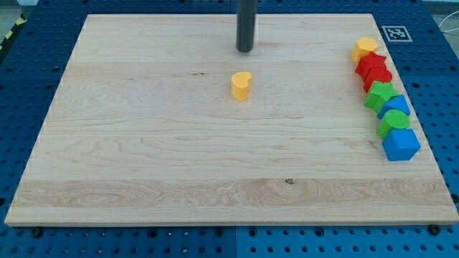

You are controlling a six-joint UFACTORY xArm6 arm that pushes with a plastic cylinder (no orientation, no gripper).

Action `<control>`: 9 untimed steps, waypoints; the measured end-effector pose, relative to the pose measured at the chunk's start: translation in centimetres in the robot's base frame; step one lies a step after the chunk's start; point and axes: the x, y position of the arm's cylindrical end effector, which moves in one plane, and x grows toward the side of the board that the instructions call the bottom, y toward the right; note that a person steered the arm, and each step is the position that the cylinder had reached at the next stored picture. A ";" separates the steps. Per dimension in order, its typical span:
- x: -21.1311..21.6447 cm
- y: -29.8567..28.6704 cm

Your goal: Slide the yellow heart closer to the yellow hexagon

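The yellow heart [241, 85] stands on the wooden board a little above the middle. The yellow hexagon [364, 48] sits at the view's upper right, at the top of a column of blocks along the board's right edge. My tip [245, 50] is the lower end of a dark rod that comes down from the view's top. It stands just above the heart in the view, apart from it, and far left of the hexagon.
Below the yellow hexagon runs a column of blocks: two red blocks [372, 69], a green star [380, 94], a blue block [396, 106], a green round block [393, 122] and a blue cube [400, 145]. The wooden board [143, 143] lies on a blue pegboard table [21, 86].
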 end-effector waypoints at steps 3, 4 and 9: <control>9.0 -5.1; 10.6 -4.8; 8.7 0.0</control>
